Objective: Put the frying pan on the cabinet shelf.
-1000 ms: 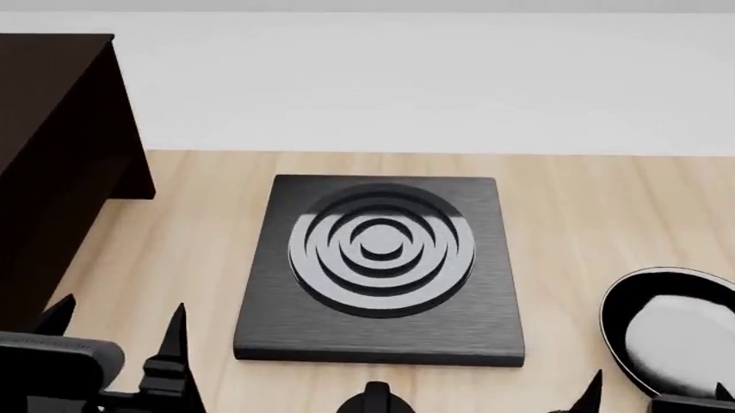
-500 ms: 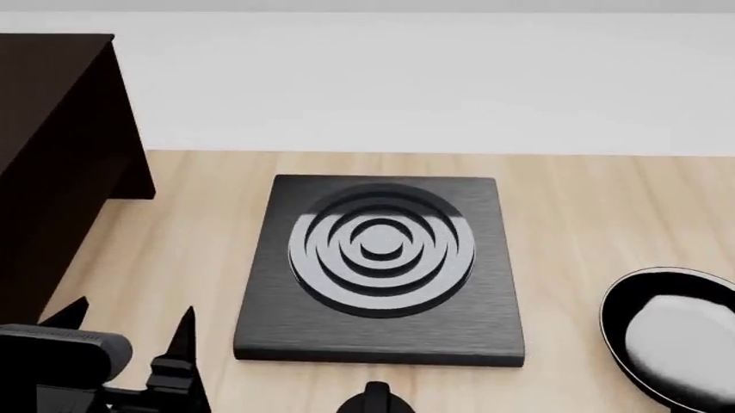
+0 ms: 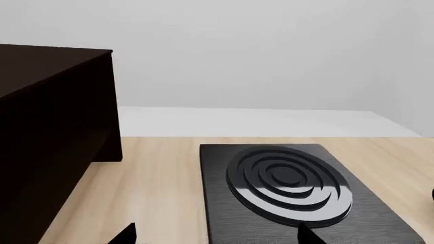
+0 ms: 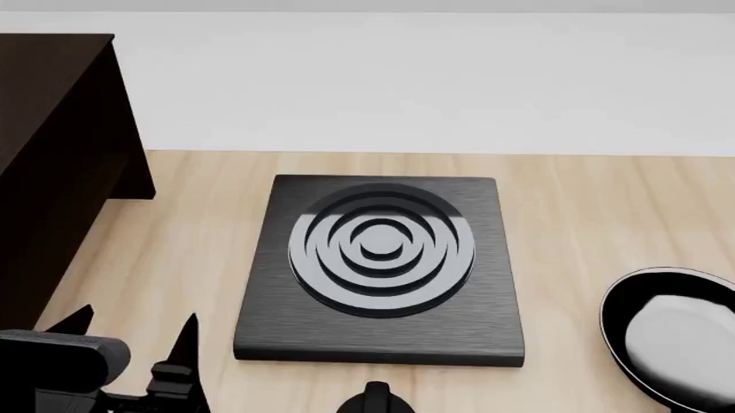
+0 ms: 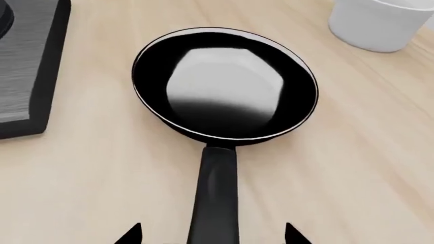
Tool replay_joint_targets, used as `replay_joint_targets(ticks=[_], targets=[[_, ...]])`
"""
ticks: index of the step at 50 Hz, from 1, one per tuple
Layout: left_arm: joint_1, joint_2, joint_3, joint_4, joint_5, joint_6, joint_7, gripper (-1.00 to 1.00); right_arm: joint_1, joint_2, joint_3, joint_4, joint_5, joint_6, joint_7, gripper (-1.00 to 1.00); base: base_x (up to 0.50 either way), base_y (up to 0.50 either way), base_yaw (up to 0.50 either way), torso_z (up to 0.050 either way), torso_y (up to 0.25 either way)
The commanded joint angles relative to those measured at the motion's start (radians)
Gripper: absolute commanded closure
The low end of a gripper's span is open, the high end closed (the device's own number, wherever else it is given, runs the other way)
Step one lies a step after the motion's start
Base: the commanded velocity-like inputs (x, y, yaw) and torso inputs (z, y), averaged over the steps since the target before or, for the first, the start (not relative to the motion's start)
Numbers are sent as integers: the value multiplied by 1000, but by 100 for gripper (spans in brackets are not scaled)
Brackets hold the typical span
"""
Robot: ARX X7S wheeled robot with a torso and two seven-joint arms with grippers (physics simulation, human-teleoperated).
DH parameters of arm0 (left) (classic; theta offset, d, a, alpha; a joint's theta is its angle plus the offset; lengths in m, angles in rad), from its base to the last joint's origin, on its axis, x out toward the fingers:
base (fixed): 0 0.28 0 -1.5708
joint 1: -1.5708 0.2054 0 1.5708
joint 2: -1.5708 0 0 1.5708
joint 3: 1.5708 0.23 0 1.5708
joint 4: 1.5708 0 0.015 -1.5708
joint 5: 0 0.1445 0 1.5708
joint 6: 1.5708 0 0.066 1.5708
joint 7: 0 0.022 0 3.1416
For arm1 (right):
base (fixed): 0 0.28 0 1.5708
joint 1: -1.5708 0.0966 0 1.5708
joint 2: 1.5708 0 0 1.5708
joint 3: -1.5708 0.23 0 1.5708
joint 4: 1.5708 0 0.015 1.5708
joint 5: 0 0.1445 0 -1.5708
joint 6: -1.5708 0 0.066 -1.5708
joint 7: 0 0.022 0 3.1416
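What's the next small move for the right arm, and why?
Probably ease the right gripper down and close on the frying pan handle. In the right wrist view its fingers straddle the handle, open, with the pan resting on the tabletop beside the hob plate, not yet grasped.

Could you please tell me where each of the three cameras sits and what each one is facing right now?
Head view: high on the robot, looking down over the hob plate and frying pan; left gripper shows.
Left wrist view: low by that gripper, facing the dark cabinet and hob plate; fingertips show.
Right wrist view: above the pan's handle, with right gripper tips either side and a white bowl beyond.
Shared: all three show the hob plate.
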Motion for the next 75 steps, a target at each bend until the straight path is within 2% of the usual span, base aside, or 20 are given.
replay_joint_targets(ticks=[1,21,27,28,41,59,66,75], targets=[[5,-10,0,-9,-12,15,14,-100,42,-15,-4,133,-9,-50,-8,-100,0,0,0,0,0],[12,-23,4,1,-29,13,-4,-100,12,-30,0,244,-4,-143,-16,-100,0,0,0,0,0],[14,-25,8,2,-33,14,-9,-100,-3,-34,1,213,-5,-145,-7,-100,0,0,0,0,0],[15,-26,11,-3,-31,20,-8,-100,-5,-33,-1,201,-4,-144,-8,100,0,0,0,0,0],[16,-33,15,-5,-40,24,-16,-100,-41,-18,18,35,4,-90,16,100,0,0,0,0,0],[16,-41,20,-4,-55,27,-26,-100,-15,1,-52,-209,-10,34,45,100,0,0,0,0,1],[2,-49,20,0,-71,4,-25,-100,36,15,-86,-345,8,151,44,100,0,0,0,0,1],[-120,-60,-2,-3,-141,-120,-13,-100,179,86,-198,-532,29,370,27,100,0,0,0,0,2]])
